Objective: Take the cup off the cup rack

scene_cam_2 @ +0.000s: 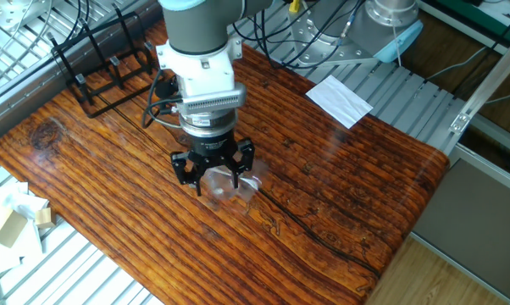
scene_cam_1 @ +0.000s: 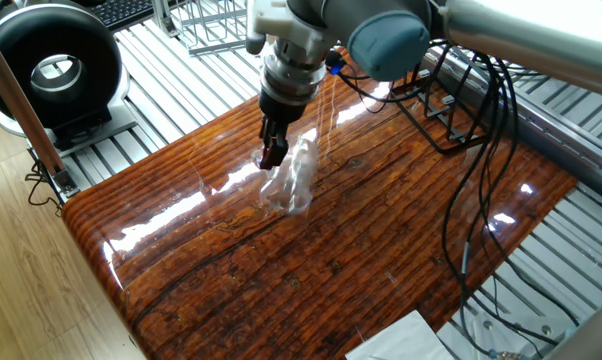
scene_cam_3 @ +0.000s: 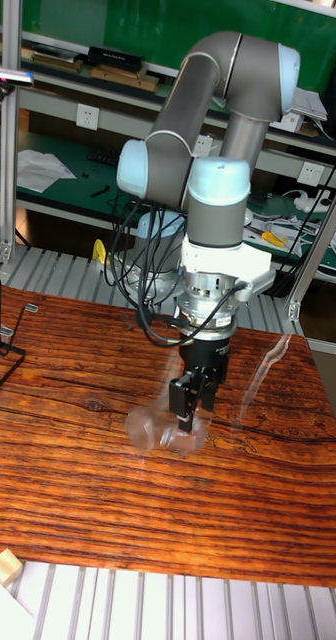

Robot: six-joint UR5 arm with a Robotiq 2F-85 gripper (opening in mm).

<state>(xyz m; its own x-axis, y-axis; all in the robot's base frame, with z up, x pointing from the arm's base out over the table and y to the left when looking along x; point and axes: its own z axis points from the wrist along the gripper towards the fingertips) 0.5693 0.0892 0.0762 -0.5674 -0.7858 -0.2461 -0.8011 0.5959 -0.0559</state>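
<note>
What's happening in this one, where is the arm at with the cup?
The gripper is low over the wooden table, its fingers open beside the clear glass cup, which sits at or just above the tabletop, blurred and seemingly tilted. The cup is well away from the black cup rack, which stands without it at the far corner of the table. The fingers are not clamped on the glass.
</note>
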